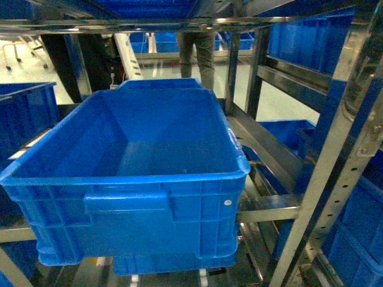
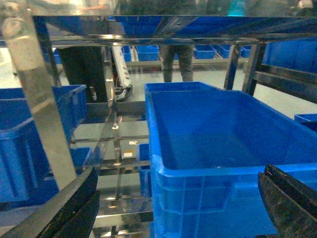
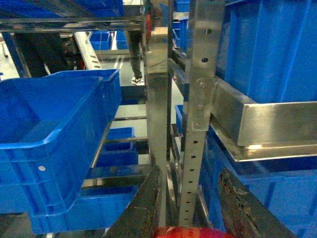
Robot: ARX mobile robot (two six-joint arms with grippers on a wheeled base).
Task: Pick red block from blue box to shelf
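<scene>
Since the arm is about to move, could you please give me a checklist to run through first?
1. Red block between the right pincer's fingers: ok, only its top edge shows.
2. Left pincer open and empty: ok.
3. Right pincer's way ahead free: not ok, an upright post stands directly in front.
4. Bright blue crate empty: ok.
5. Bare spot on the shelf for the block: cannot tell.
</scene>
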